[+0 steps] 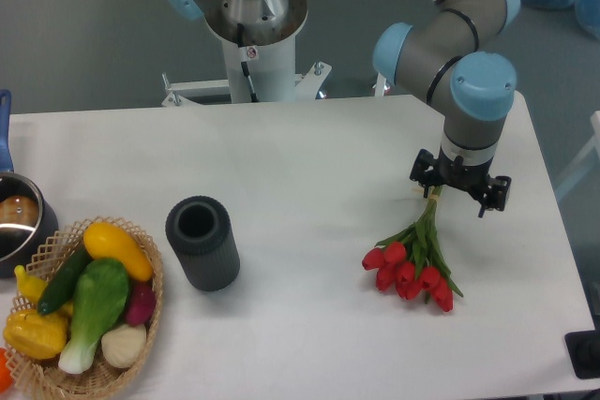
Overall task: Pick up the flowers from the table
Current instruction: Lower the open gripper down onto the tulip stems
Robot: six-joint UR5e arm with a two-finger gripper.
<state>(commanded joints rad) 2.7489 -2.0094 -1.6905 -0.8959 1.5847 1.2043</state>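
The flowers (411,269) are a small bunch of red tulips with green stems, lying on the white table (309,166) at the right. The red heads point toward the front. The stems (429,222) run up and back to the gripper (457,186). The gripper points straight down over the stem ends, well above the table. Its jaws are open, not closed on the stems.
A dark grey ribbed cylinder (202,243) stands left of centre. A wicker basket of vegetables (84,311) sits at the front left, with a pot (17,222) behind it. The arm's base (251,35) stands at the back edge. The table's right edge is close to the flowers.
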